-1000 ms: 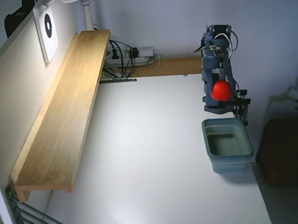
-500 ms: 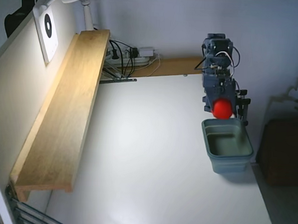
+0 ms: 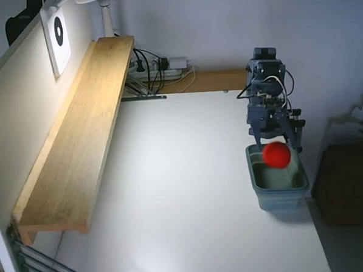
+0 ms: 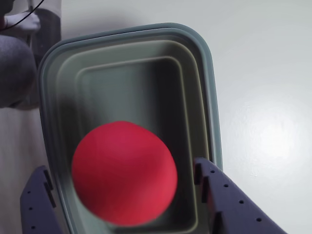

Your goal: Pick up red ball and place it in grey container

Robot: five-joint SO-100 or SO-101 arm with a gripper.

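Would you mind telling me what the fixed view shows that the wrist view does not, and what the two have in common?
Only the fixed view shows the arm's upper body, the wooden shelf, the cables at the table's back and the whole white table. Only the wrist view shows the container's stepped inner walls and the gap between each finger and the ball. Both show the red ball over the open grey container, below the gripper.

I'm sitting on a white table (image 3: 184,203); wooden shelf (image 3: 78,136) running along its left edge, cables (image 3: 157,68) bunching at the back, lamp glare w/ pale walls.
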